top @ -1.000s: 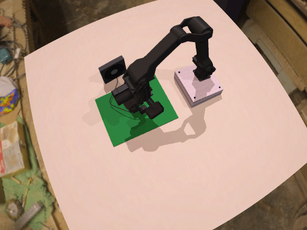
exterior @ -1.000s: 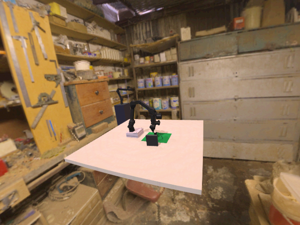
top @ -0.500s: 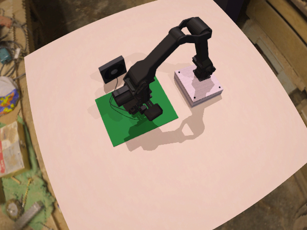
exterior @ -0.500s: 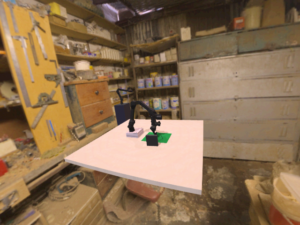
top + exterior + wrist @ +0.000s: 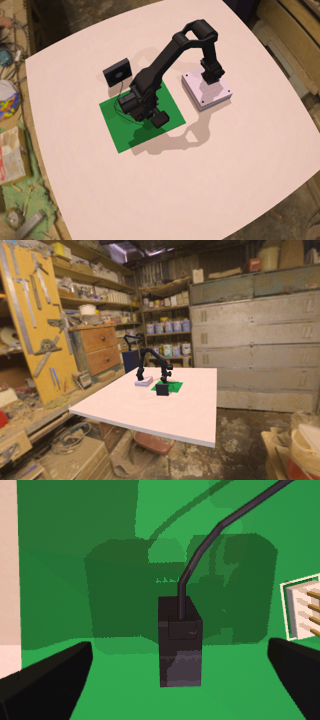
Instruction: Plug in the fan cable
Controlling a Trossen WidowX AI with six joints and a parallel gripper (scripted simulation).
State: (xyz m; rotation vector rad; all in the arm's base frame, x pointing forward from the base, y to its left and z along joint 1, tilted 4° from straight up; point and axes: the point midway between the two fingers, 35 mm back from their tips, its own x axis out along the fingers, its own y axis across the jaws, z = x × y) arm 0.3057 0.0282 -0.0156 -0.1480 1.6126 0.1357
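In the top view, the black robot arm (image 5: 165,58) (image 5: 154,353) is reaching from its pale base block (image 5: 192,82) (image 5: 140,383) over the green circuit board (image 5: 111,124) (image 5: 178,387) (image 5: 115,700), bringing its wrist above the work. The cooling fan (image 5: 118,73) (image 5: 162,389) is standing on edge just beyond the board's edge, its cable (image 5: 115,103) (image 5: 200,550) looping onto the board and leaving slack, presumably so the plug can travel. The arm is covering the header here.

In the exterior view, the gripper (image 5: 151,117) (image 5: 164,380) (image 5: 179,647) is pointing down low over the board, behind the fan. At this size I can't fairly tell its height above the surface.

In the wrist view, the fingers are standing wide, holding nothing, one on each side of the black fan plug (image 5: 180,652). They seem to be spread so they can come down around the plug without knocking it. The plug is sitting over the board, apart from the white four-pin fan header (image 5: 302,610), whose pins are bare, so it is not yet plugged in. The next move is probably lowering and closing squarely on the plug; a skewed grip could spoil its alignment with the pins.
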